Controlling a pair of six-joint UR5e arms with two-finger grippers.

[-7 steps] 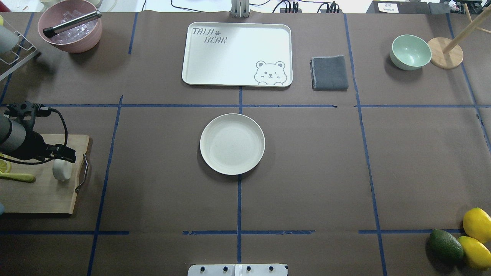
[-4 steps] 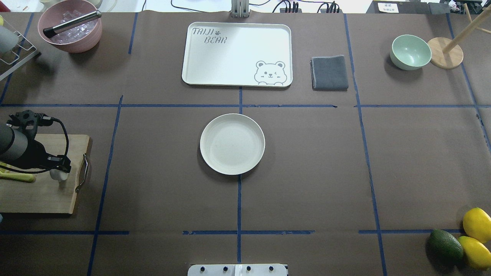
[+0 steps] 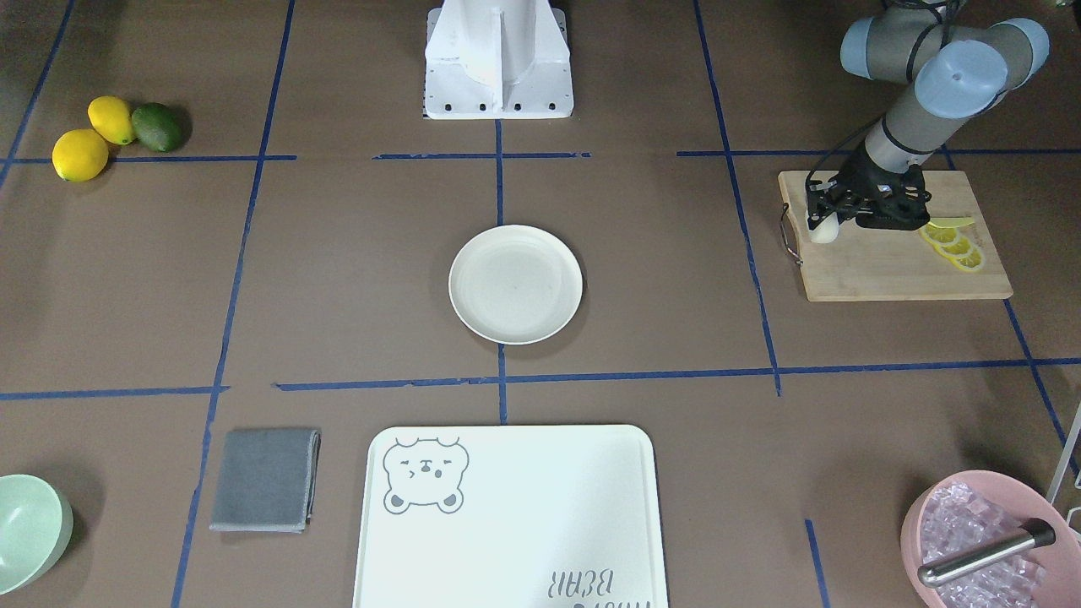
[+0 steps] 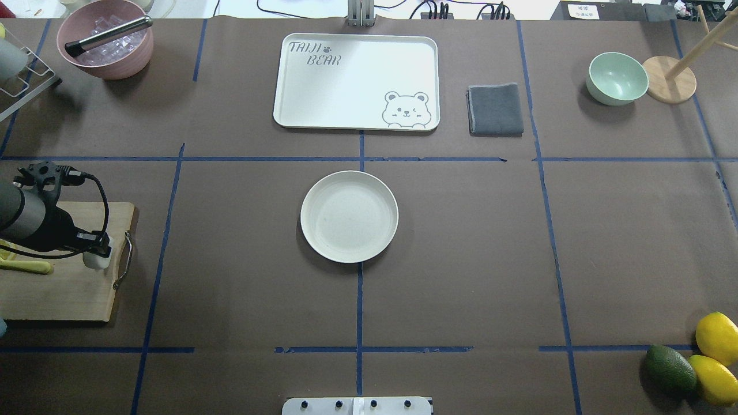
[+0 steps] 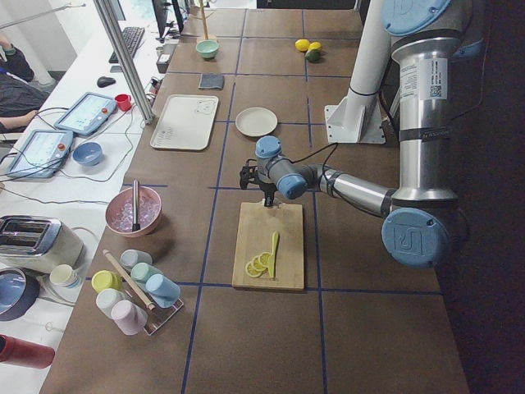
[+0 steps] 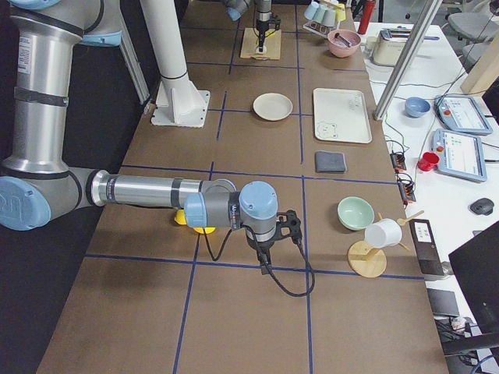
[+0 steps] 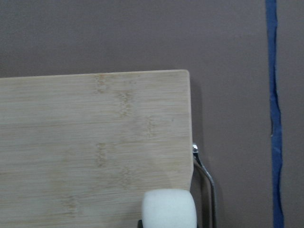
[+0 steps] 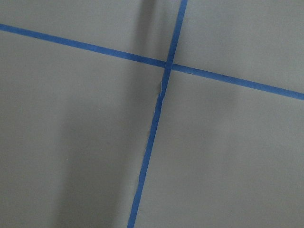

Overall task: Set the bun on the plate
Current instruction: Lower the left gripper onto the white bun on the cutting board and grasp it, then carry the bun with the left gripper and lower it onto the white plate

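Left tool (image 3: 822,221) clasps bun (image 3: 821,233), wooden board (image 3: 887,272) edge, brown tabletop (image 3: 338,279).

place: robot lab | evidence: blue-taped table (image 4: 461,230), teach pendants (image 5: 86,113), keyboard (image 5: 131,39)

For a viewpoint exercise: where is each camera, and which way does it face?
Front-facing: across the table, facing the robot; base, left arm show.
Overhead: behind robot, looking forward, down; left arm.
Exterior left: table's left end, along it; left arm near.
Exterior right: opposite end; right arm near.
Left wrist: down on cutting board, bun.
Right wrist: down on taped table.
Shared: front-facing, overhead both show plate.
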